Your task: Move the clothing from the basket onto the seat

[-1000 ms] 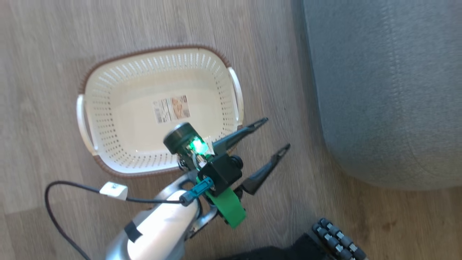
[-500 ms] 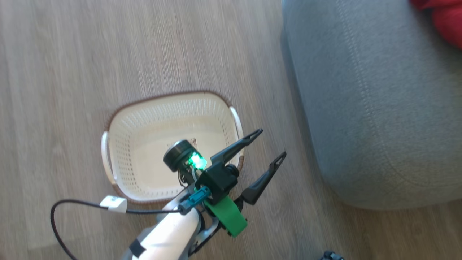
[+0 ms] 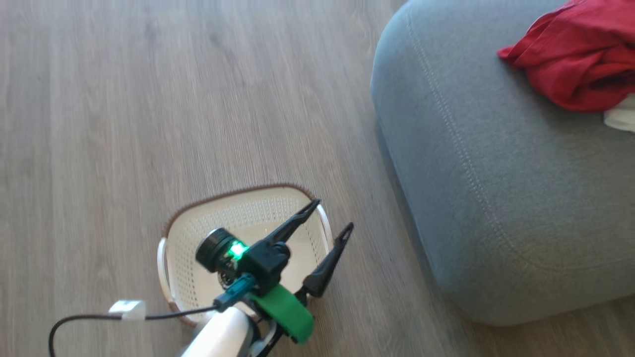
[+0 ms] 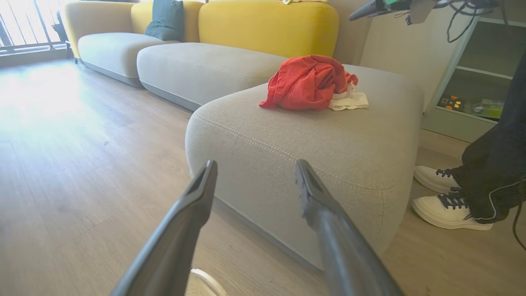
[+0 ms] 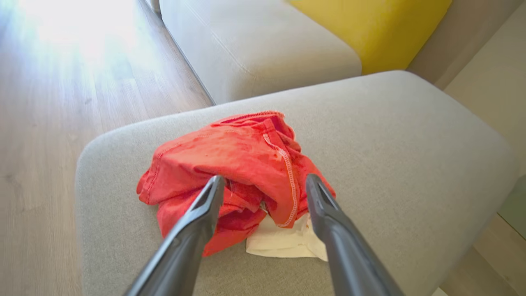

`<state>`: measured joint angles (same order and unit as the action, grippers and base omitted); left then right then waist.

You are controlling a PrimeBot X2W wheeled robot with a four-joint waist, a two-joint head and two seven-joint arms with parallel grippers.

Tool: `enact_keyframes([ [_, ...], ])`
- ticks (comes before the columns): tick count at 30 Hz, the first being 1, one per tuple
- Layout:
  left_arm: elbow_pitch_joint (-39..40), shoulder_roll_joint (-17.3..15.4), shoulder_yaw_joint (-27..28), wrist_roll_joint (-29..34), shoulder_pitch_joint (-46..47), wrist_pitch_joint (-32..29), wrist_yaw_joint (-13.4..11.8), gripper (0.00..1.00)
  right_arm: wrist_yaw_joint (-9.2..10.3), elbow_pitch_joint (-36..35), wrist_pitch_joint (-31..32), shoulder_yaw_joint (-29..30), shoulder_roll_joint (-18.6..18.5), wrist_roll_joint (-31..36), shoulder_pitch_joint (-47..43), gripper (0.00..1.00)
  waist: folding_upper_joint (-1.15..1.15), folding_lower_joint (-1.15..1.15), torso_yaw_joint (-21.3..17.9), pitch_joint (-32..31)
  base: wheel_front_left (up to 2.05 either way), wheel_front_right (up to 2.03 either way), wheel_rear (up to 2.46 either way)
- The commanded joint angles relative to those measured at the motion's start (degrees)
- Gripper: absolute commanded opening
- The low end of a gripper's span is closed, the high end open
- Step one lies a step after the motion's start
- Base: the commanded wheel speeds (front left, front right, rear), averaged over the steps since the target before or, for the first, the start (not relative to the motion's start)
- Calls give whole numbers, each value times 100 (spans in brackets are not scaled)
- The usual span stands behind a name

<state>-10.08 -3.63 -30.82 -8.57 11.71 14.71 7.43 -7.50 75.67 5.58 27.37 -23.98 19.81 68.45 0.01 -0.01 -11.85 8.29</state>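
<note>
Although read here as the release step, shows little left to do. Nearest: left gripper (image 3: 333, 214) hanging over the end of the basket (image 3: 193, 263) nearer the seat (image 3: 496, 188), fingers spread wide with nothing between them, pale forearm rising from the bottom edge of the head view and angled up and to the right. Basket bare inside, standing on the wooden floor (image 3: 149, 99) near the seat. Farther: right gripper (image 5: 264, 178) held above and back from the clothing (image 5: 230, 156), fingers parted, released and gripping nothing; not touching the fabric, well clear of it. Clothing bunched on top of the seat, lying partly over a small white cloth (image 5: 283, 242). Judged nearly done; the right arm is already up and clear of the clothing. Farthest: yellow backrest (image 4: 267, 24).
</note>
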Motion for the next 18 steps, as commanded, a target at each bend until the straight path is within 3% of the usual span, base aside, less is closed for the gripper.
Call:
enact_keyframes([
  [1,226,65,292,11,32,29,6,100,1,-173,-286,-263,54,-104,-3,100,-1,1,-28,-258,0,0,0],
  [5,342,72,722,-2,-179,29,-29,100,1,-173,-1396,-1097,80,-257,-109,100,-1,1,-20,-432,0,0,0],
  [11,462,74,1111,-26,-363,29,-118,100,1,-367,-2036,-1721,201,-693,-217,100,-1,1,80,-522,0,0,0],
  [15,548,74,1415,-115,-420,29,-294,100,1,-1885,-2054,-2348,426,-1410,-758,100,-1,1,170,-543,0,0,0],
  [18,588,74,1630,-168,-419,29,-457,100,1,-3169,-2055,-2902,373,-1987,-1467,100,-1,1,245,-553,0,0,0],
])
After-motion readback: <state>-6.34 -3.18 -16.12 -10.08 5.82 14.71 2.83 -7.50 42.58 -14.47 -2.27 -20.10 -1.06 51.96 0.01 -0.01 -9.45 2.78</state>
